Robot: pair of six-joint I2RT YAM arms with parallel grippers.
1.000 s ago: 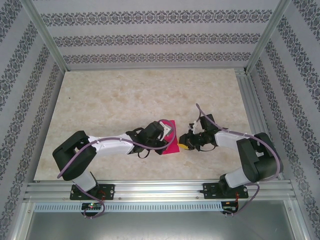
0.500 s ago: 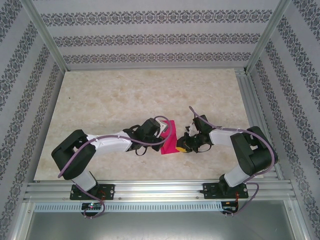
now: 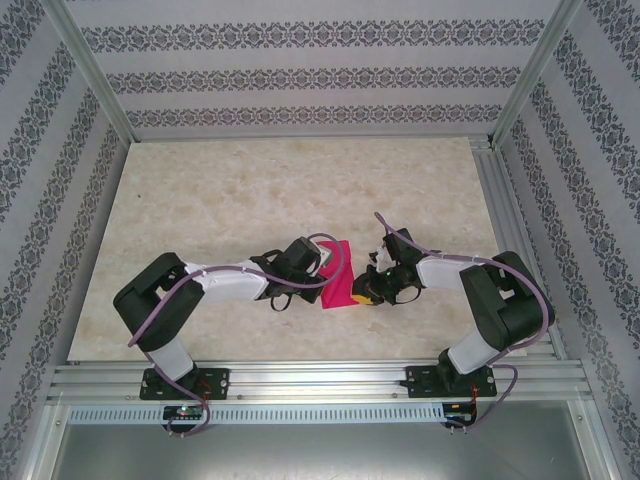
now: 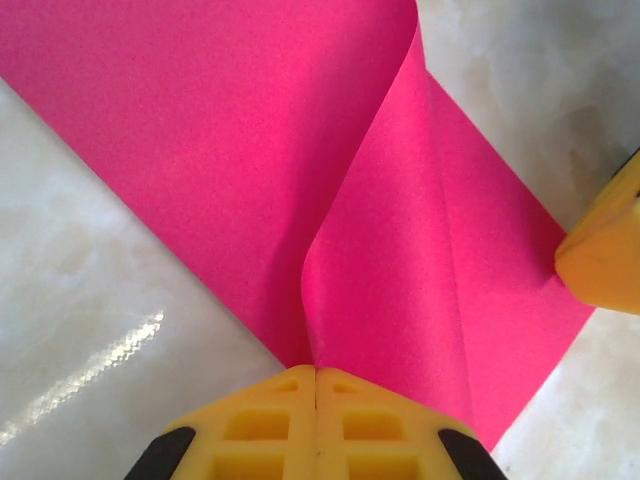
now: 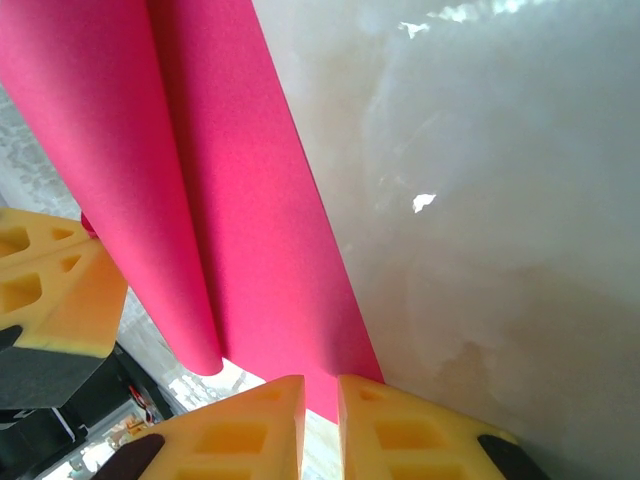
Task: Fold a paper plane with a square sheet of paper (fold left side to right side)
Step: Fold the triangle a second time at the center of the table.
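Observation:
The magenta-pink sheet of paper (image 3: 342, 278) lies on the table between the two arms. In the left wrist view the sheet of paper (image 4: 230, 140) has its right part curled up off the table, and that raised flap runs into the seam of my left gripper (image 4: 316, 370), which is shut on it. My right gripper (image 5: 320, 382) sits low at the paper's near right edge with a narrow gap between its jaws and the paper showing in the gap. The sheet of paper (image 5: 250, 200) lies flat just ahead of its tips. From above, my left gripper (image 3: 323, 262) and right gripper (image 3: 366, 293) flank the paper.
The marble-patterned table (image 3: 250, 190) stretches bare behind and to the left of the arms. An aluminium rail (image 3: 320, 375) runs along the near edge, and patterned walls close the other three sides. A yellow right fingertip (image 4: 600, 250) touches the paper's right edge.
My right gripper has moved down to the paper's near right corner. The left arm's elbow has shifted slightly, its gripper staying shut on the paper.

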